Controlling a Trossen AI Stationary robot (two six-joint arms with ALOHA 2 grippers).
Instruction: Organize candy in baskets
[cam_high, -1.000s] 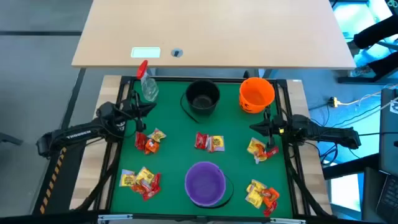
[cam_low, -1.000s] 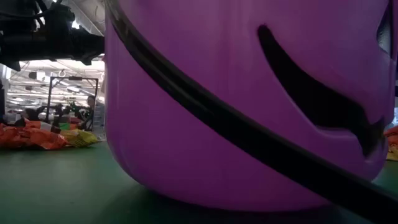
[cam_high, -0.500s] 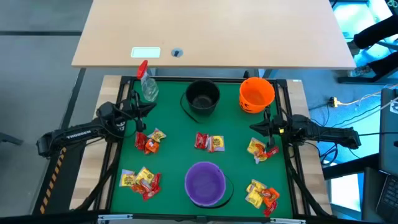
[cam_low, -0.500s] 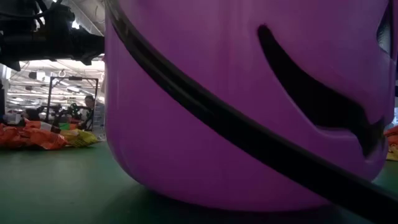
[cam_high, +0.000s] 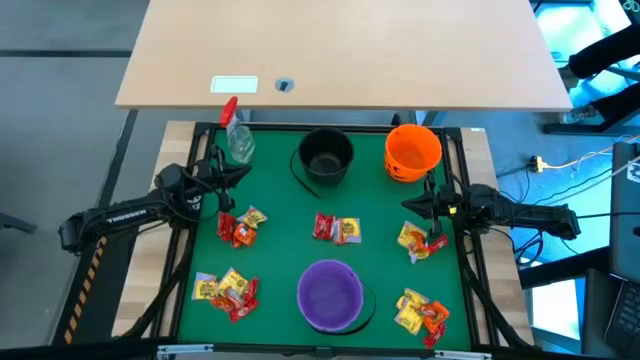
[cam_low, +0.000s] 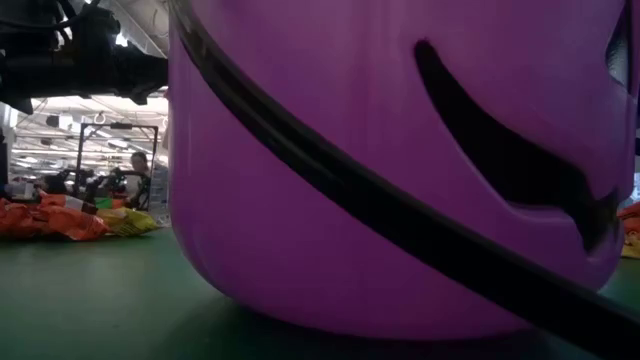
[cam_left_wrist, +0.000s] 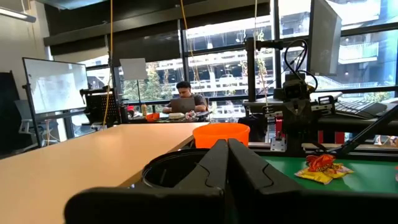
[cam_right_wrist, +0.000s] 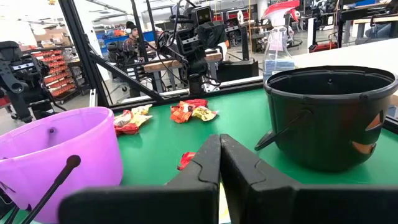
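Observation:
Three baskets stand on the green mat: a black one (cam_high: 326, 156) at the far middle, an orange one (cam_high: 412, 150) at the far right, a purple one (cam_high: 330, 294) at the near middle. Candy packets lie in several small piles: centre (cam_high: 337, 229), left (cam_high: 240, 226), near left (cam_high: 226, 291), right (cam_high: 420, 241), near right (cam_high: 420, 312). My left gripper (cam_high: 238, 174) hovers shut at the mat's left side, pointing toward the right edge. My right gripper (cam_high: 408, 204) hovers shut at the right side, pointing toward the left edge. Both hold nothing.
A clear spray bottle with a red trigger (cam_high: 236, 133) stands at the mat's far left corner. A light wooden table (cam_high: 340, 50) lies beyond the far edge. A black frame rims the mat. People sit in the room beyond (cam_left_wrist: 185, 99).

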